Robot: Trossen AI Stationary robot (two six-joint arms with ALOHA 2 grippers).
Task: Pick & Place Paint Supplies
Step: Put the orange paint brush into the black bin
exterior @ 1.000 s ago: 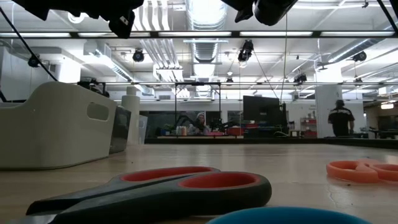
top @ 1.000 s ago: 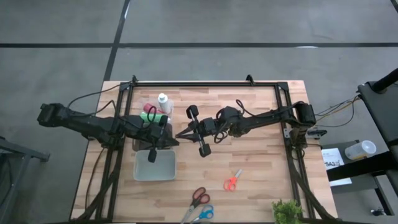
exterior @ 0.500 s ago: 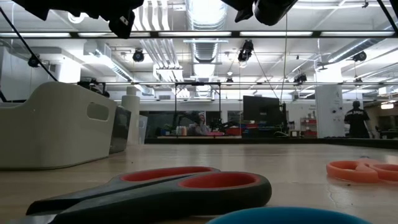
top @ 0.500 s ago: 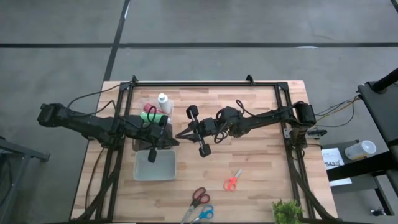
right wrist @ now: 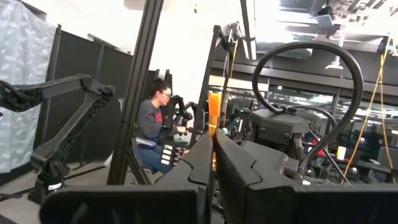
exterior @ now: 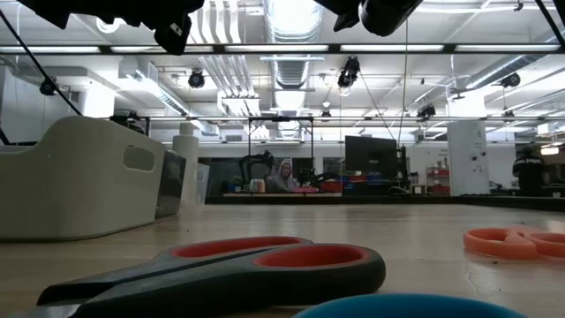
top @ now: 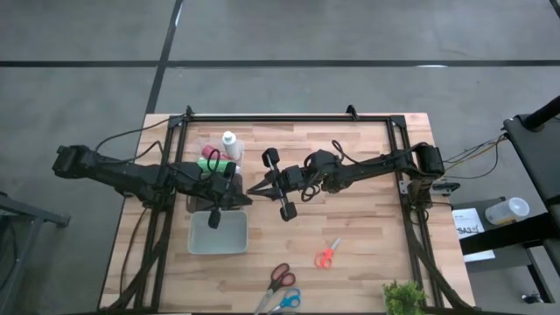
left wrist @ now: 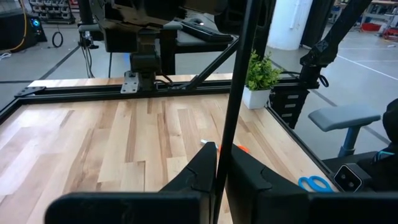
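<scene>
Over the table's middle my two grippers meet tip to tip. My left gripper [top: 244, 199] [left wrist: 221, 149] comes from the left and is shut on a thin brush [left wrist: 233, 93], which shows orange-brown [right wrist: 214, 115] in the right wrist view. My right gripper [top: 252, 190] [right wrist: 212, 138] comes from the right, tipped slightly up, its fingers shut right by that brush. A white bottle [top: 229, 143], a red one [top: 208, 152] and a green one [top: 219, 165] are on the table under the left arm. My left gripper pinches the brush's handle [left wrist: 219, 177] between its two fingers, coming about level from the table's left. The brush stands nearly upright across the fingers and rises out of the picture; its lower end is hidden by the fingers. My right gripper's shut fingertips [right wrist: 206, 146] stand right by the brush; whether they touch it, I cannot tell.
A white bin [top: 218, 233] [exterior: 79, 177] sits near the left gripper, toward the near edge. Orange scissors [top: 326, 255], red-handled scissors [top: 280, 277] and blue ones [top: 287, 301] lie near the front edge, with a small plant [top: 402, 297] at the near right corner. A black frame [top: 267, 116] rims the table.
</scene>
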